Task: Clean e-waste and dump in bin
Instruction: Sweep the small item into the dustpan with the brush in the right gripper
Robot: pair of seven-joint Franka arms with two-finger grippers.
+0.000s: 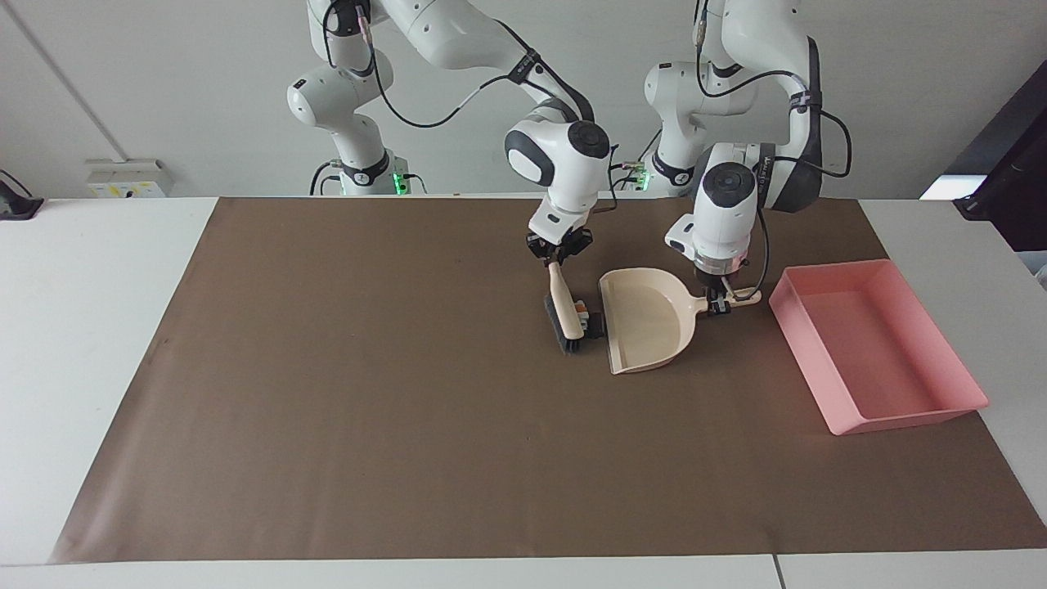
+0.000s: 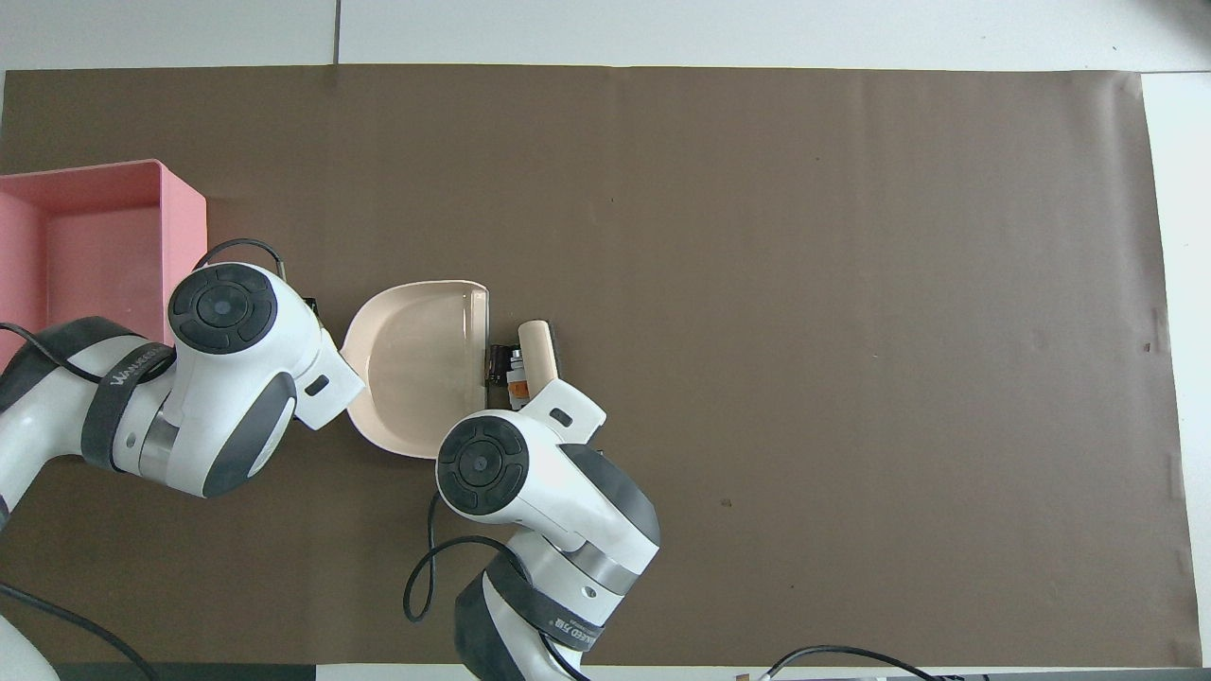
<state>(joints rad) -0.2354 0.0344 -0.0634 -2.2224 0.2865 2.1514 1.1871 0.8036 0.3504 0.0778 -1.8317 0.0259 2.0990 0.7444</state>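
Observation:
My right gripper (image 1: 559,250) is shut on the top of a cream-handled brush (image 1: 563,296), which tilts with its dark bristles (image 1: 566,334) on the mat. The bristles press against the e-waste: the white and orange part (image 1: 581,308) and the dark block (image 1: 595,324) lie between brush and dustpan mouth. My left gripper (image 1: 718,300) is shut on the handle of the cream dustpan (image 1: 648,321), which lies flat. In the overhead view the brush (image 2: 535,352), white part (image 2: 516,380) and dark block (image 2: 495,364) sit against the dustpan (image 2: 416,369) lip. The pink bin (image 1: 908,415) stands beside the dustpan.
A brown paper mat (image 1: 368,393) covers most of the white table. The pink bin (image 2: 104,171) sits at the left arm's end of the table, partly off the mat's edge. Both arm wrists hang over the arms' side of the mat near the dustpan.

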